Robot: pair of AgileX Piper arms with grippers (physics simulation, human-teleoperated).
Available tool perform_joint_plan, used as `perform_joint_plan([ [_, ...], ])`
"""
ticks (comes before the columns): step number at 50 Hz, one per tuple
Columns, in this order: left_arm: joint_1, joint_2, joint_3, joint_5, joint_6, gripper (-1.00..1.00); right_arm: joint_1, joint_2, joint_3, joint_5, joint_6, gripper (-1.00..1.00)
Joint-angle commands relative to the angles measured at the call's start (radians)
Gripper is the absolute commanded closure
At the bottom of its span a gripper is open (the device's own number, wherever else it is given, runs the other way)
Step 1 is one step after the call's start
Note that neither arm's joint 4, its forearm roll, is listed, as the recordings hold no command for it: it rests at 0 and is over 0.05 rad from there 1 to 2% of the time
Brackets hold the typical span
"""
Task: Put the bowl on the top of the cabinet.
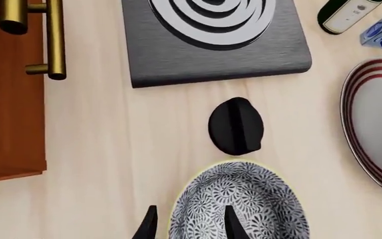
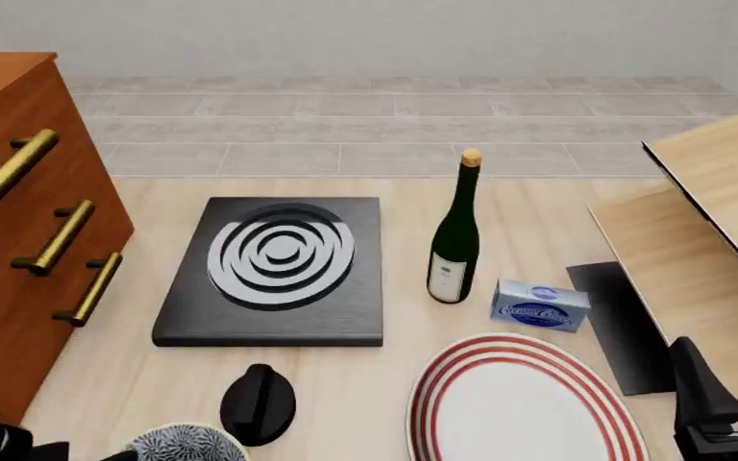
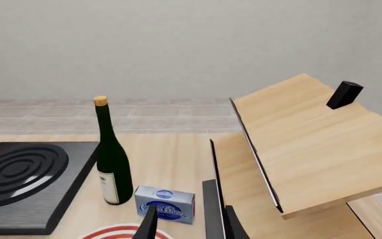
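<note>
Bowl [image 1: 244, 204]: round, deep, white with dense dark floral swirls.

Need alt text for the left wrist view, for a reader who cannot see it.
The left tool straddles the rim of a blue-patterned bowl, one finger inside and one outside. Beyond the bowl lie a black stove knob and a dark hotplate, with the wooden cabinet and a red-ringed plate at opposite edges.

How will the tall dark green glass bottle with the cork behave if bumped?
The dark green glass bottle stands upright, tall over a narrow base, so it would probably tip easily. Being round, it would likely roll once down. It looks rigid and smooth, possibly slippery.
</note>
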Motion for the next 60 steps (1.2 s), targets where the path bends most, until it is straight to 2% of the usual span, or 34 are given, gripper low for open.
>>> perform_joint_plan([
  [1,-0.013,-0.009,0.051,-0.026,-0.031,-1.0,0.0,-0.003,0.0,0.004,-0.001,-1.0],
  [60,-0.088,-0.067,0.221,-0.093,-0.157,-1.0,0.001,0.001,0.0,0.001,-0.011,-1.0],
])
